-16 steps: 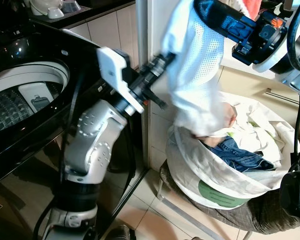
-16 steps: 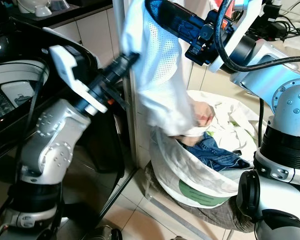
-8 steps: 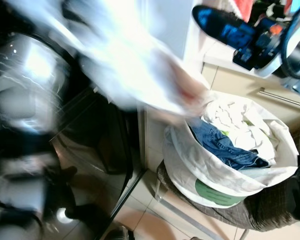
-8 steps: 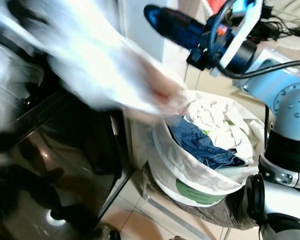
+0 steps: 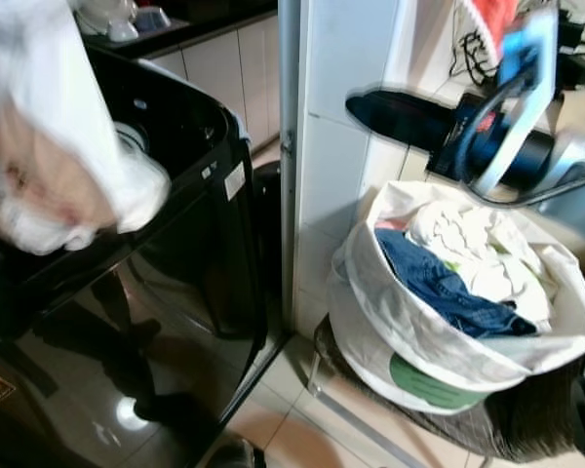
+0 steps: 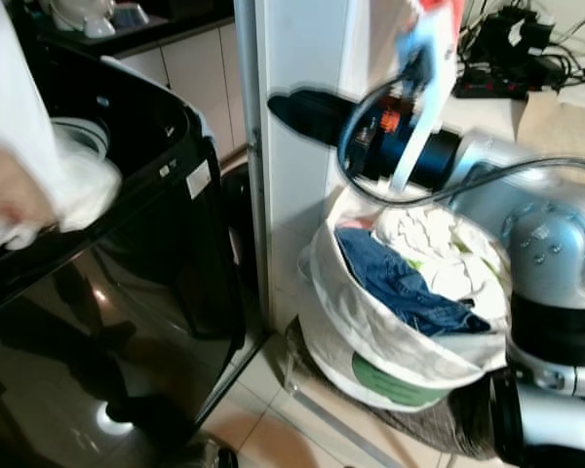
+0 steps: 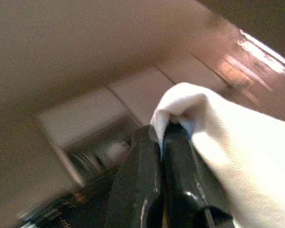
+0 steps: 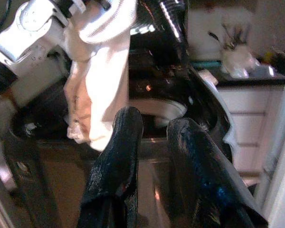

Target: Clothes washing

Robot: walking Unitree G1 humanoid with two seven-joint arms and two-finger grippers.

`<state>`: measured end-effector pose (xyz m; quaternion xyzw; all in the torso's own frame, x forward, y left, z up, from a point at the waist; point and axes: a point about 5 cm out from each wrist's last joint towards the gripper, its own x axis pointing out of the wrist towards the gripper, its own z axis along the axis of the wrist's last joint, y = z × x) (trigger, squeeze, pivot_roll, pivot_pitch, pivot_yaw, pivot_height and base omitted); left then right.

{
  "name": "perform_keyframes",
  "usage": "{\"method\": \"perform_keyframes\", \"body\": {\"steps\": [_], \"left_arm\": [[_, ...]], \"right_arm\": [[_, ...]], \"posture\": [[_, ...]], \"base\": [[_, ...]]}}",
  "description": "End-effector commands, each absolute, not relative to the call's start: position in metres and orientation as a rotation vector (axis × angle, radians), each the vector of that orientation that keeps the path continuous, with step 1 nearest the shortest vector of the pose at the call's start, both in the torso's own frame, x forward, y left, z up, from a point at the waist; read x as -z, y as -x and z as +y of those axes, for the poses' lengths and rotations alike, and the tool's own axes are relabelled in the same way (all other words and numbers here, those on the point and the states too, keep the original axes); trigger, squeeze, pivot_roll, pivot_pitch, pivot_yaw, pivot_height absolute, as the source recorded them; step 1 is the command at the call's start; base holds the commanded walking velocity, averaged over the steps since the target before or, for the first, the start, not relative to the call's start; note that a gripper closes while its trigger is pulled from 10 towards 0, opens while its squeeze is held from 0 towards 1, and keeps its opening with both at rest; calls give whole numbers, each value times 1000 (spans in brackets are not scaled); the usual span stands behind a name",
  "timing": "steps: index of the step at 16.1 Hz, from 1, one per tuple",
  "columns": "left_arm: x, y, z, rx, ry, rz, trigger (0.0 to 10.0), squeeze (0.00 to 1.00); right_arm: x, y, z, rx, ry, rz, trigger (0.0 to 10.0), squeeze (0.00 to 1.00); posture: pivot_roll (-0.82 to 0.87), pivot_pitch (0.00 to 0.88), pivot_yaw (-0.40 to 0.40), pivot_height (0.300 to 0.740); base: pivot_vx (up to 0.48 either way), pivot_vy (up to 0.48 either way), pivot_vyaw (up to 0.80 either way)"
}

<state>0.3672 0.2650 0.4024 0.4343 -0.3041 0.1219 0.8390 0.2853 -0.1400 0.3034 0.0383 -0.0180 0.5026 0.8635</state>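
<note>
A white garment [image 5: 54, 146] with a pinkish lining hangs over the open top of the black washing machine [image 5: 190, 161], blurred by motion. My left gripper [image 7: 161, 135] is shut on a fold of the white garment [image 7: 218, 142]. The right wrist view shows the garment [image 8: 99, 71] dangling from my silver left arm [image 8: 33, 23] above the washer drum [image 8: 156, 109]. My right gripper [image 8: 154, 121] is open and holds nothing. It hovers above the laundry basket [image 5: 409, 341], pointing toward the washer, and its fingers [image 6: 302, 105] stand beside the white pillar.
The basket is a white bag on a low stand, with blue jeans [image 5: 439, 288] and white clothes [image 5: 468, 239] in it. A white pillar [image 5: 322, 166] stands between washer and basket. Dishes [image 5: 117, 15] sit on a dark counter behind. The floor is tiled.
The white garment has swung from above the basket leftward to over the washer, held by the left gripper. The right gripper no longer has it draped over it and has lowered. The view barely shifted.
</note>
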Motion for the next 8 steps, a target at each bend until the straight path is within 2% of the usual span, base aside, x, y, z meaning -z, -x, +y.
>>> {"method": "perform_keyframes", "body": {"steps": [1, 2, 3, 4, 5, 6, 8], "left_arm": [[-379, -381, 266, -208, -953, -495, 0, 0], [-351, -391, 269, -160, -965, -328, 0, 0], [-351, -391, 269, -160, -965, -328, 0, 0], [-324, -397, 274, -126, -973, -168, 0, 0], [-285, -400, 283, -112, -934, 38, 9137, 0], [-272, -399, 289, -130, -919, 124, 10000, 0], [-253, -393, 304, -120, -881, 325, 10000, 0]], "right_arm": [[-297, -281, -132, -1066, -17, -21, 10000, 0], [-287, -278, -125, -1077, 12, 19, 10000, 0], [-287, -278, -125, -1077, 12, 19, 10000, 0], [-278, -275, -118, -1092, 38, 53, 10000, 0], [-263, -267, -106, -1128, 80, 100, 10000, 0], [-260, -264, -102, -1140, 91, 110, 10000, 0], [-255, -260, -98, -1153, 106, 118, 10000, 0]], "posture": [[-53, 0, 50, 740], [-54, 0, 52, 740], [-54, 0, 52, 740], [-54, 0, 52, 740], [-61, 0, 55, 740], [-61, 0, 55, 740], [-62, 0, 56, 740]], "base": [[0, 0, 0], [0, 0, 0], [0, 0, 0], [0, 0, 0], [0, 0, 0], [0, 0, 0], [0, 0, 0]]}}
